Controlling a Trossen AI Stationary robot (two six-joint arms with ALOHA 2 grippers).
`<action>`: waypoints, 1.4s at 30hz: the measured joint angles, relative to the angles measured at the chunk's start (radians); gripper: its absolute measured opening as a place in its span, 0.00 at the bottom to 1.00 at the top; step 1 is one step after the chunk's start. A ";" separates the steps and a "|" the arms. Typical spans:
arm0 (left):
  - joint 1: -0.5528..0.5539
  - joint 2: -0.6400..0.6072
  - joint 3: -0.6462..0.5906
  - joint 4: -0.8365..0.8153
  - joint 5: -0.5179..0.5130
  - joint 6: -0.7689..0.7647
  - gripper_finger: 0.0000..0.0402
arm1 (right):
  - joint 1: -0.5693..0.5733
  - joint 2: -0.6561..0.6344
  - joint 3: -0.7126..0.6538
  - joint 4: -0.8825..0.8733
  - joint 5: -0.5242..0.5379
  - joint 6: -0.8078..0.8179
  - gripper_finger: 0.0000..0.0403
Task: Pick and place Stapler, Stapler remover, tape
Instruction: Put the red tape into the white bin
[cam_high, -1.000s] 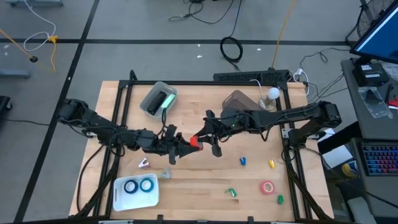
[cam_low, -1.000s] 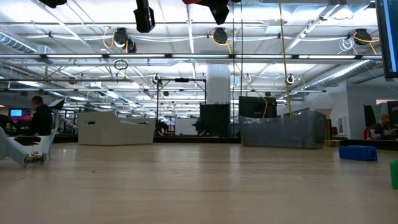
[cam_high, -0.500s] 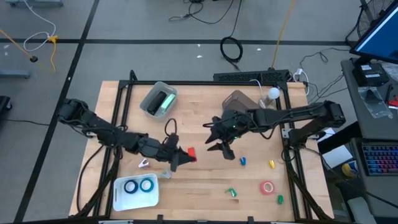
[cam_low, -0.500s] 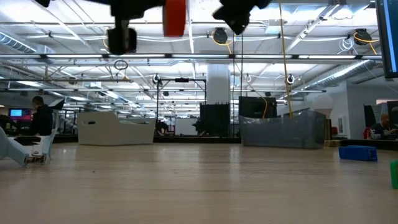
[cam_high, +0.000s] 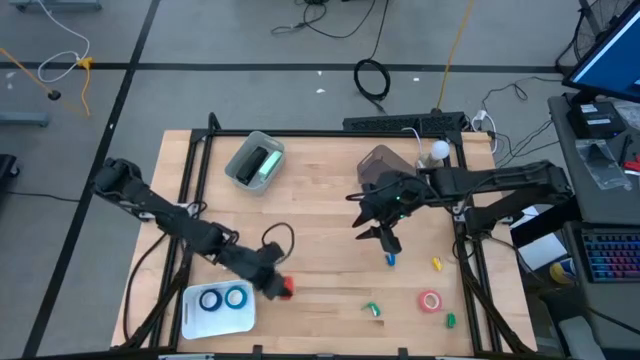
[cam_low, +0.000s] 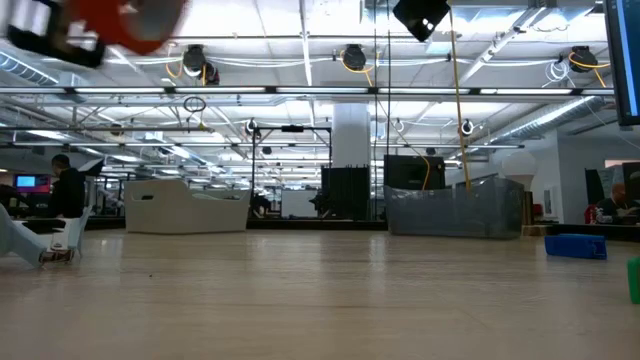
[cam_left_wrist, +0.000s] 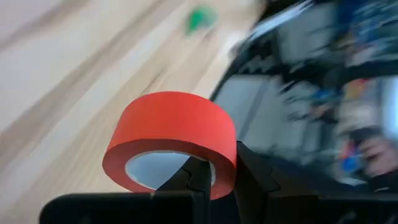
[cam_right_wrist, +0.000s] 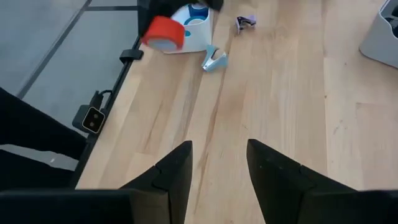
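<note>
Red tape (cam_high: 285, 288) beside white tray (cam_high: 190, 318), apparently.

Bright, even overhead light from ceiling lamps (cam_low: 350, 57) glares in the low view. The red tape roll (cam_left_wrist: 171, 140) is sharp; the background behind it smears with motion blur.

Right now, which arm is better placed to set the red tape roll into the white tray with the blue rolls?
Left. Its pincer already grips the red tape roll beside the white tray. The right pincer is open, empty and farther away.
</note>
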 joint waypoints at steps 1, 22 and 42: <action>-0.013 0.000 0.039 -0.104 0.014 -0.018 0.10 | 0.000 -0.003 0.000 -0.001 0.000 0.000 0.36; -0.384 0.000 0.174 -0.726 0.159 -0.422 0.10 | 0.000 -0.005 0.000 0.009 0.001 -0.028 0.36; -0.505 0.000 -0.127 -0.341 0.238 -0.560 0.13 | 0.000 -0.005 0.000 0.031 0.001 0.000 0.36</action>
